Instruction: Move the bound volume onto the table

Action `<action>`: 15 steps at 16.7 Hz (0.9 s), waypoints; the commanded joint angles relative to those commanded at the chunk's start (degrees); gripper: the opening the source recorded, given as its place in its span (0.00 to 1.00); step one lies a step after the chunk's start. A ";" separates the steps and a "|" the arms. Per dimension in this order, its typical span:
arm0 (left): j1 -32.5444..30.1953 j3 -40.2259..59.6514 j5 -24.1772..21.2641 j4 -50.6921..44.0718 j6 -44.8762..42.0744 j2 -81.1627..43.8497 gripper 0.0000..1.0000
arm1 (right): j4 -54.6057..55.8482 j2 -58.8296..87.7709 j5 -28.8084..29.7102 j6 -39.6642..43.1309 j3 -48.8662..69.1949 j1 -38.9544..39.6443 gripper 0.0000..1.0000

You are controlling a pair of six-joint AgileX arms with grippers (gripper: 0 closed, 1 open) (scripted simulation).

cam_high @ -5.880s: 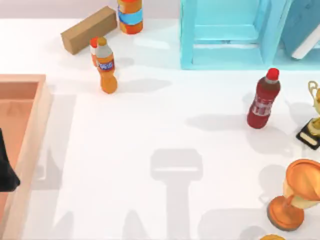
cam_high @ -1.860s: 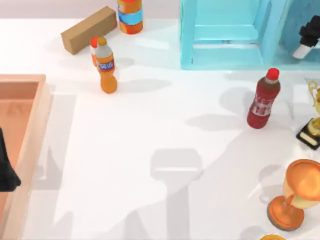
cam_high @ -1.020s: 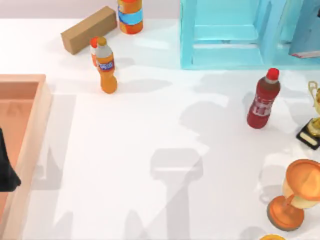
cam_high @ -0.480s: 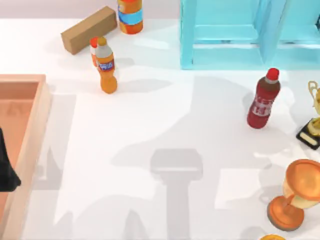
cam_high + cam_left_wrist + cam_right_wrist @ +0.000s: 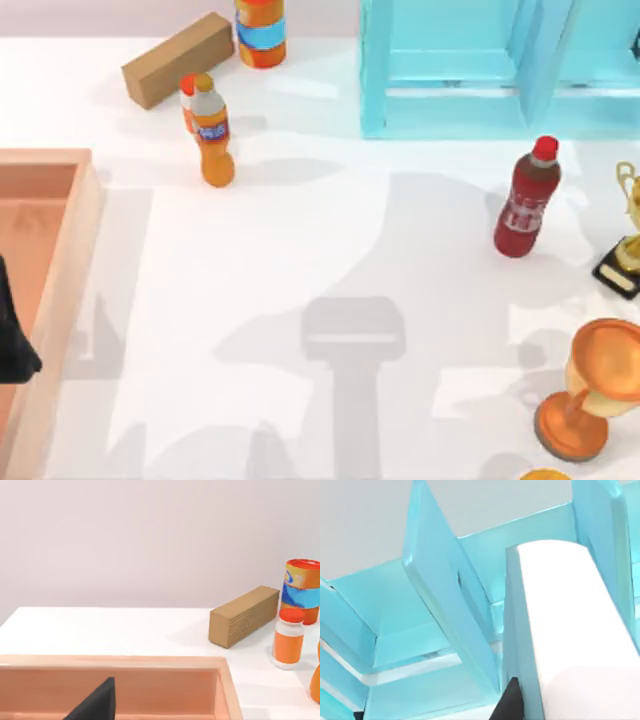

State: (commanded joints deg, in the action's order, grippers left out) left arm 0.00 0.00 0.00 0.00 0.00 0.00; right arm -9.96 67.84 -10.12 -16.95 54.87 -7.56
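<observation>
The bound volume (image 5: 570, 630) looms close in the right wrist view, white page edges beside a teal cover, in front of the light-blue shelf unit (image 5: 440, 605). My right gripper (image 5: 545, 715) is shut on it, one dark finger (image 5: 509, 704) pressed against the cover. From above, the shelf unit (image 5: 450, 110) at the back right has bare compartments. A broad shadow lies across the white table (image 5: 300, 250). My left gripper (image 5: 10, 335) is parked over the wooden tray at the left edge.
A cardboard box (image 5: 178, 58), a can (image 5: 260, 30) and orange bottles (image 5: 212, 130) stand at the back left. The red bottle (image 5: 527, 198) and two trophies (image 5: 590, 390) (image 5: 628, 235) occupy the right side. The wooden tray (image 5: 55, 290) lines the left.
The right arm reached into the shelf's right compartment, and the book has left it, passing out of the top view. A large shadow spread over the table's middle. The left arm stayed still.
</observation>
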 joint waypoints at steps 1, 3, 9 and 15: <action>0.00 0.00 0.00 0.00 0.00 0.00 1.00 | -0.01 0.02 0.03 0.01 0.03 0.03 0.00; 0.00 0.00 0.00 0.00 0.00 0.00 1.00 | -0.64 1.40 1.84 0.43 1.68 1.83 0.00; 0.00 0.00 0.00 0.00 0.00 0.00 1.00 | -7.14 14.84 20.24 6.31 16.45 20.41 0.00; 0.00 0.00 0.00 0.00 0.00 0.00 1.00 | -17.53 37.12 46.89 17.99 35.67 47.53 0.00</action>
State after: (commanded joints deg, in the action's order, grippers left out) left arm 0.00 0.00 0.00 0.00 0.00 0.00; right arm -27.49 104.96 36.76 1.04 90.53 39.97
